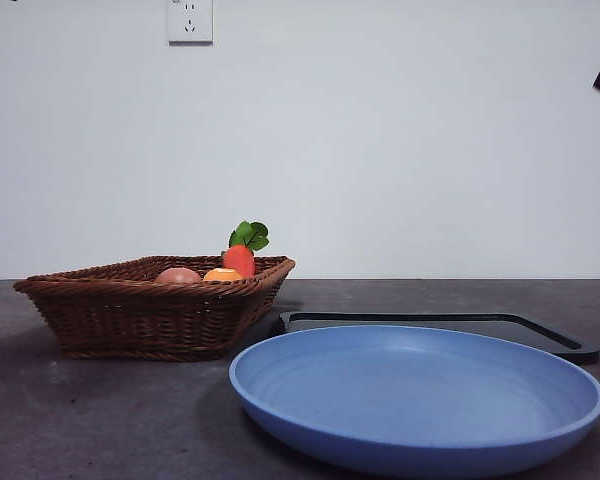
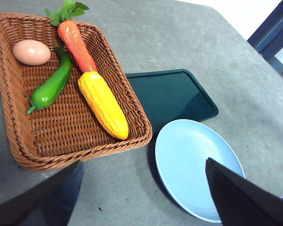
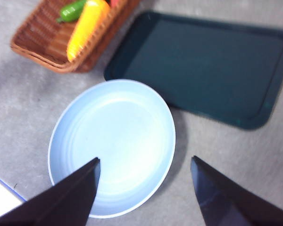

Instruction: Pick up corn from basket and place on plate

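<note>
In the front view, you see the brown woven wicker basket (image 1: 155,305) standing on the grey table (image 1: 100,420), just behind and beside the round light-blue plate (image 1: 417,400), which lies bare. Only an orange-yellow tip of the corn (image 1: 222,274) shows over the braided rim, next to a pinkish-tan round item (image 1: 178,275) and a red-orange carrot with green leaves (image 1: 240,255). A flat black rectangular tray (image 1: 440,328) lies behind the plate. A dark tip at the upper corner is an arm; which arm, you cannot tell here.

In the left wrist view, your left gripper (image 2: 141,197) hangs above the table between basket and plate, jaws spread wide and holding nothing. The long glossy cob lies flat on the basket floor against one long wall, touching it. Its long axis runs along that wall: one tapered end meets the carrot's tip, the other points at the basket corner nearest the plate. A green pepper (image 2: 49,87) lies well clear of it.

In the right wrist view, your right gripper (image 3: 145,188) hovers over the plate's edge, jaws wide apart and empty; the cob shows blurred at the basket's side.

The cob looks stiff, light and slick, so it may roll or slide. Take it across its thick middle, jaws square to its length; the wall leaves little room on that side.
</note>
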`<state>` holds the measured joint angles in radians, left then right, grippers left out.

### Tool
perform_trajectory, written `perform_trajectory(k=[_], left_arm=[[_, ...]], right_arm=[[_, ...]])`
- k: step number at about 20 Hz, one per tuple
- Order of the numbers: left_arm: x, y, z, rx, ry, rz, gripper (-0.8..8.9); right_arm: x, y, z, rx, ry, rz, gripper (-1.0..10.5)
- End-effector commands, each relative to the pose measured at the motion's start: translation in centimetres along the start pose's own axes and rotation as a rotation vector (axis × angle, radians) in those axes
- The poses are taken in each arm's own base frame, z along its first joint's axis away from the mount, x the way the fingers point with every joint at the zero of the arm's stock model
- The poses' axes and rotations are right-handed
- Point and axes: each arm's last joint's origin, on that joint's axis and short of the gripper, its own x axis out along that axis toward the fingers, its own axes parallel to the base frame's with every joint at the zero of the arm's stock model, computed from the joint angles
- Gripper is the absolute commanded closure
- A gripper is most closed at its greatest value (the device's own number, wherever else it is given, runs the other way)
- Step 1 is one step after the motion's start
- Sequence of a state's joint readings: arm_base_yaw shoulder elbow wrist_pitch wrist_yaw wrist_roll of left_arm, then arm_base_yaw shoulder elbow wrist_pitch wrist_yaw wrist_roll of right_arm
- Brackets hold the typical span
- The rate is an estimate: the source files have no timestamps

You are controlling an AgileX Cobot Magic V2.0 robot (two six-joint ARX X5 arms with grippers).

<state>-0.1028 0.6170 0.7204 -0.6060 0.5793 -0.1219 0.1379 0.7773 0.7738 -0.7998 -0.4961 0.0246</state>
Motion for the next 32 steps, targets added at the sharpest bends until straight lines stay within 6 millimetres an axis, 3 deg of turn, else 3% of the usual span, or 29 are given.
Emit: perform_trajectory(k=[1, 10, 16, 25, 32], left_arm=[[-0.1, -0.2, 0.4, 0.008, -0.014, -0.008, 3.85], [-0.1, -0.2, 0.4, 0.008, -0.013, -0.007, 3.85], [-0.1, -0.2, 0.4, 0.007, -0.013, -0.007, 3.85], [-0.1, -0.2, 0.4, 0.006, -0.012, -0.007, 3.85], [-0.1, -0.2, 0.4, -0.005, -0.013, -0.008, 3.85]], right_arm=[[0.9, -0.2, 0.8, 0.034, 0.037, 0.008, 6.3], [9.6, -3.3, 1.3, 0.138, 0.335, 0.029, 6.5], [13.5, -4.2, 0.7, 0.142, 0.415, 0.044, 7.2], [15.4, -4.8, 0.1, 0.154, 0.462, 0.046, 7.6], [15.8, -5.0, -0.1, 0.158, 0.469, 0.045, 8.8]])
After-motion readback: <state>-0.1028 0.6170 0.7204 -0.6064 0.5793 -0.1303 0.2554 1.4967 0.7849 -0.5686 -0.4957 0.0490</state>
